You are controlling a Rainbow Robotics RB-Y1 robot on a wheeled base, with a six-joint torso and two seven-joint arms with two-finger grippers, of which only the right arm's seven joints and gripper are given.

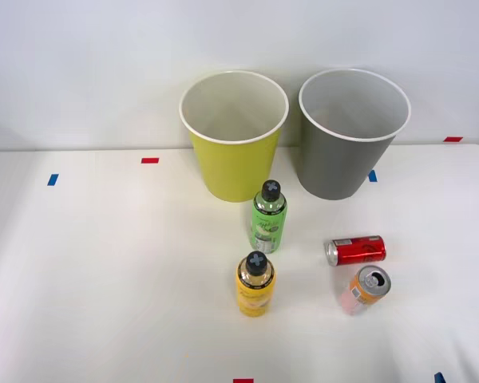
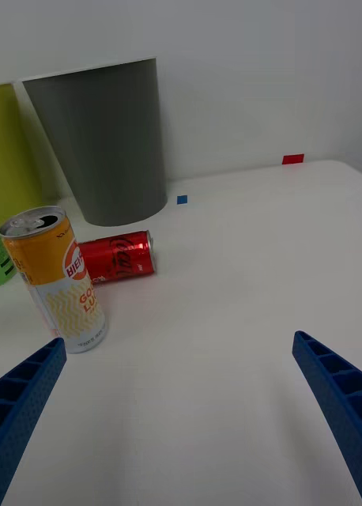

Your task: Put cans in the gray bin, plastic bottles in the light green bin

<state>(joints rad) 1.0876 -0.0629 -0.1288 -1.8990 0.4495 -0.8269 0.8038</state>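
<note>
Blue ribbed hand [image 2: 181, 411] spread wide, low over the surface [image 2: 228, 332], holding still with the upright orange can [image 2: 58, 277] at frame left. Red can [image 2: 116, 255] lies beyond it on its side, gray bin [image 2: 106, 142] behind, upper left, handy for the drop.

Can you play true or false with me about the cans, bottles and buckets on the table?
1. The red can is lying on its side. True.
2. The orange and pink can is already inside the gray bin. False: it stands on the table.
3. Both bottles, the green bottle and the yellow-orange bottle, stand upright. True.
4. The light green bin has a bottle in it. False: its inside looks empty.
5. The right gripper is squeezing a can. False: it is open.
</note>
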